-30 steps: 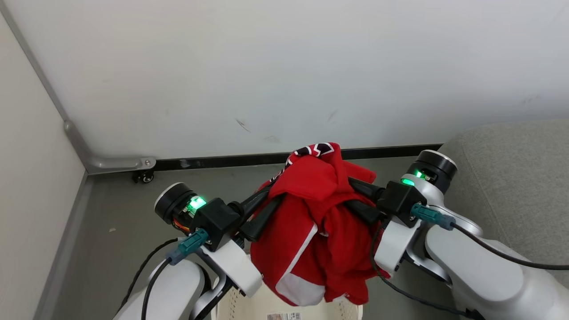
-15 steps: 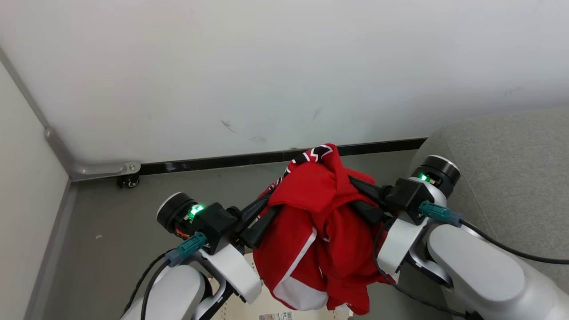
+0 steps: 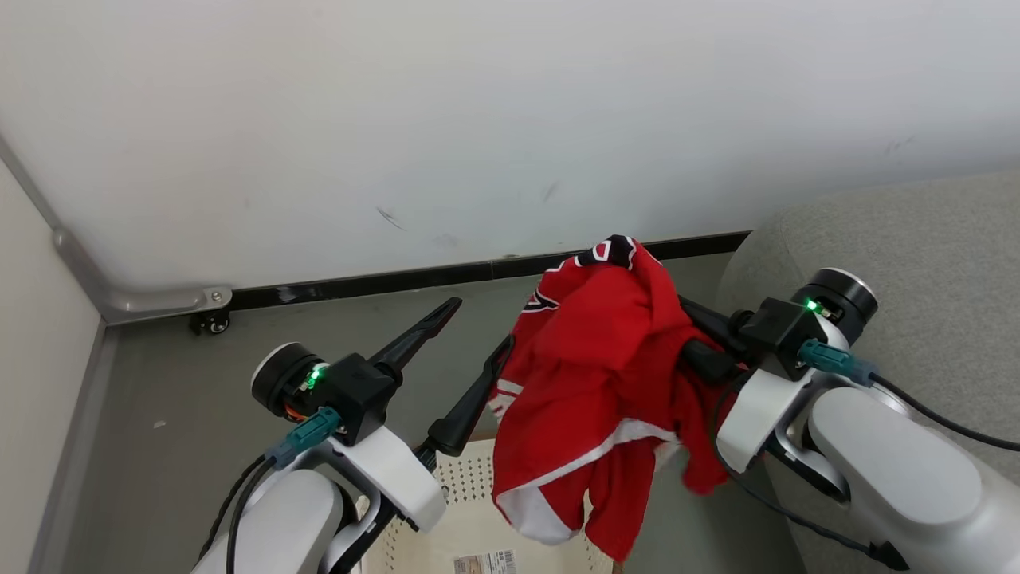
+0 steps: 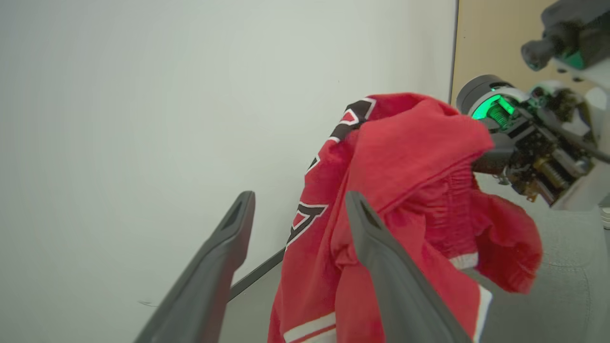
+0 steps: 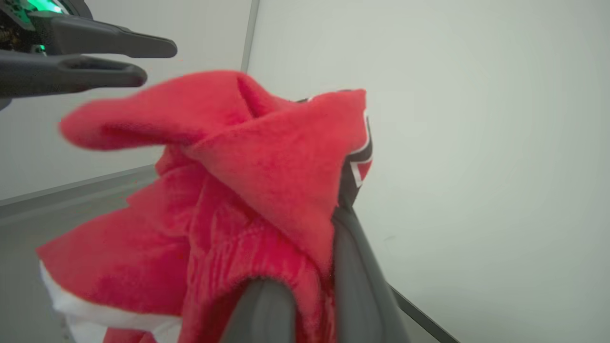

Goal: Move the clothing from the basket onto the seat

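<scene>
- The clothing (image 3: 594,375) hangs bunched from the right gripper (image 3: 705,343), over the right edge of the basket (image 3: 470,478) and near the rounded left edge of the seat (image 3: 916,239).
- The right wrist view shows red fabric pinched between that gripper's closed fingers (image 5: 352,267); in the head view, folds cover this grip.
- The left gripper (image 3: 478,323), clamped on the clothing a moment ago, now stands spread wide and empty beside it.

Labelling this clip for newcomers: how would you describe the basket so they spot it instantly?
Follow the grey floor down to the middle of the head view's bottom edge. The basket sits there, below the hanging red jersey: the one cream, perforated thing, barcode sticker inside.
</scene>
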